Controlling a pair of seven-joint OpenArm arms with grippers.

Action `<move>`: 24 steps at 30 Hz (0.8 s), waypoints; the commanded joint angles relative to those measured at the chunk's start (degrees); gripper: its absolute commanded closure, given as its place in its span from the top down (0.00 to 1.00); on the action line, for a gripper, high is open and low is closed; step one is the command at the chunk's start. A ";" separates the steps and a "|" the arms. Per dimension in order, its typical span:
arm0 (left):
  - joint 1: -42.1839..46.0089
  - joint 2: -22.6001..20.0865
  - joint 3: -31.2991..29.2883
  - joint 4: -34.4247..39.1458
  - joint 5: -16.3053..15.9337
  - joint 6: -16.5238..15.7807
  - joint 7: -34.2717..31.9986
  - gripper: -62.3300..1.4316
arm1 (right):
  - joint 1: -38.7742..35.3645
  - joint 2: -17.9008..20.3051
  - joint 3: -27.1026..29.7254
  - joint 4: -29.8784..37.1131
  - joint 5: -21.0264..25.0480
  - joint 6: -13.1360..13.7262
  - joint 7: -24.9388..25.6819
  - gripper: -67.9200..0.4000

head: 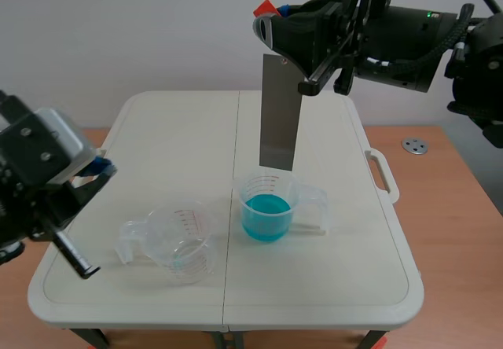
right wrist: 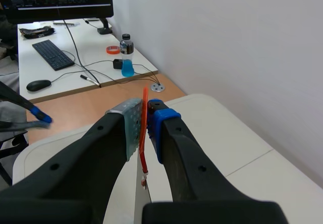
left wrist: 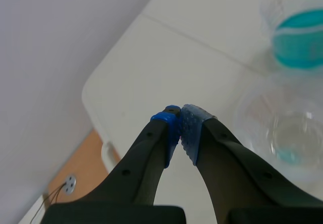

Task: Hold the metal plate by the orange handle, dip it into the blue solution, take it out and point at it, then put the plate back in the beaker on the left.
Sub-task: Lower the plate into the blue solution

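The grey metal plate (head: 281, 113) hangs upright in the scene view, its lower edge just above the beaker of blue solution (head: 267, 207). My right gripper (head: 273, 20), reaching in high from the right, is shut on the plate's orange handle (head: 266, 7). In the right wrist view the thin orange handle (right wrist: 145, 125) is pinched between the pads of that gripper (right wrist: 145, 114). A clear beaker (head: 177, 243) with a trace of blue at its bottom stands to the left. My left gripper (head: 100, 167) is moving fast, low at the left, shut on nothing (left wrist: 180, 115), with the clear beaker (left wrist: 285, 133) beside it.
The beakers stand on a white folding table (head: 157, 129) with a carry handle (head: 381, 176) at its right edge. A wooden desk with a metal grommet (head: 414, 145) lies beyond. A keyboard (right wrist: 53, 55) and a bottle (right wrist: 126, 55) sit on a far desk.
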 commanded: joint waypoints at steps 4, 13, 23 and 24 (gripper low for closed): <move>13.29 -2.47 -9.35 0.17 -0.35 2.86 -0.39 0.07 | 1.11 -1.88 0.37 -2.67 -1.49 0.44 1.36 0.02; 35.43 -2.38 -19.54 -3.41 -0.57 2.95 -0.85 0.07 | 1.11 -4.22 0.37 -7.98 -4.96 0.44 2.80 0.02; 40.48 -1.79 -14.36 -13.31 -1.88 -7.19 -4.68 0.07 | 1.09 -6.69 0.15 -14.16 -8.46 0.44 5.22 0.02; 40.33 -1.75 -13.07 -14.03 -1.88 -8.07 -5.25 0.07 | 1.11 -6.75 -0.02 -14.69 -8.50 0.44 5.38 0.02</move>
